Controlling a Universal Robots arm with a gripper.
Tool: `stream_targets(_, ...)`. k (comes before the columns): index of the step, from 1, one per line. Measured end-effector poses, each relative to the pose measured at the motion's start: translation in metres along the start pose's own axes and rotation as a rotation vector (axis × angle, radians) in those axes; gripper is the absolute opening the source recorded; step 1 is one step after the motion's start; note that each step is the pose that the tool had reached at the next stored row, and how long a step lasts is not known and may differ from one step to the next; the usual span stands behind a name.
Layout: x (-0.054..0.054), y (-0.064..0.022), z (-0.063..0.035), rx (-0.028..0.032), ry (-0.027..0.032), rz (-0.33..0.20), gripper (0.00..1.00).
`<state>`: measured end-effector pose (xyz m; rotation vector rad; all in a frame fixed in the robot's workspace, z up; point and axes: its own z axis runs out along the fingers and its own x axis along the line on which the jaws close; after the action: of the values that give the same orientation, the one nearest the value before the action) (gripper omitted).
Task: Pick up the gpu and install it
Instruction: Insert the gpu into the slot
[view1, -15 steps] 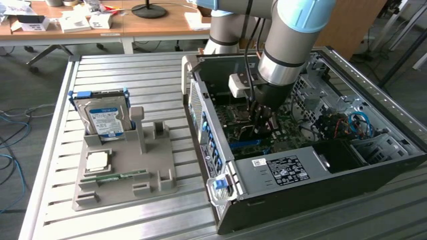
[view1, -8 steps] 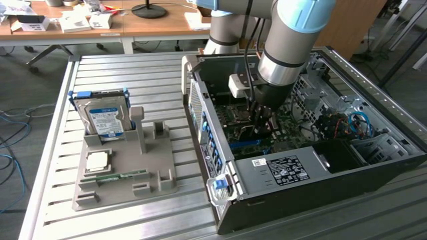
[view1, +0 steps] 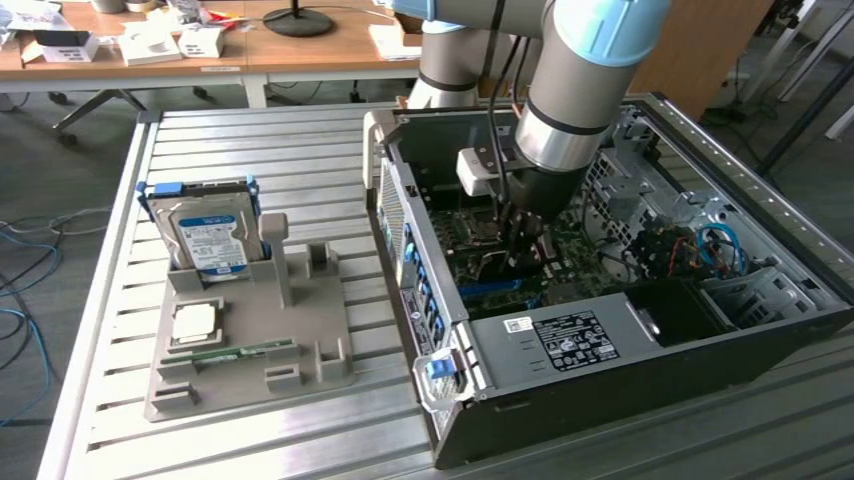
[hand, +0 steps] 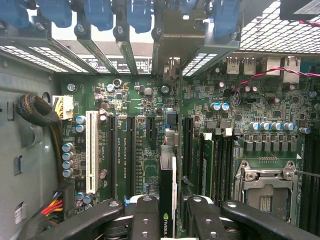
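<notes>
Gpu (hand: 167, 195) clamped edge-on between the fingers (hand: 145, 220), close over the green board (hand: 150, 100). Its long axis runs parallel to the black slots (hand: 131, 155), and it sits between two of them.

the arm (view1: 567, 95) is a thick round tube of silver-grey metal with light blue plastic caps (view1: 607, 25) at its joints, a black band (view1: 567, 128) around it lower down and a black section at the wrist. a thin black cable (view1: 497, 90) runs along its side, and a small white box (view1: 478, 172), perhaps a camera housing, sits by the wrist. the gripper (hand: 168, 207) is matte black, its fingers (hand: 145, 220) built of rounded bars joined by links, each dotted with round screws (hand: 144, 199) or pins, and pale grey parts (hand: 126, 200) show between them.
</notes>
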<state>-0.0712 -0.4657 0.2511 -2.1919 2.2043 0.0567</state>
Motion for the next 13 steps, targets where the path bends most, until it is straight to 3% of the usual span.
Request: stream_targets(13, 0.0000, 0.0000, -0.0006, 0.0008, 0.0000, 0.000, 0.26)
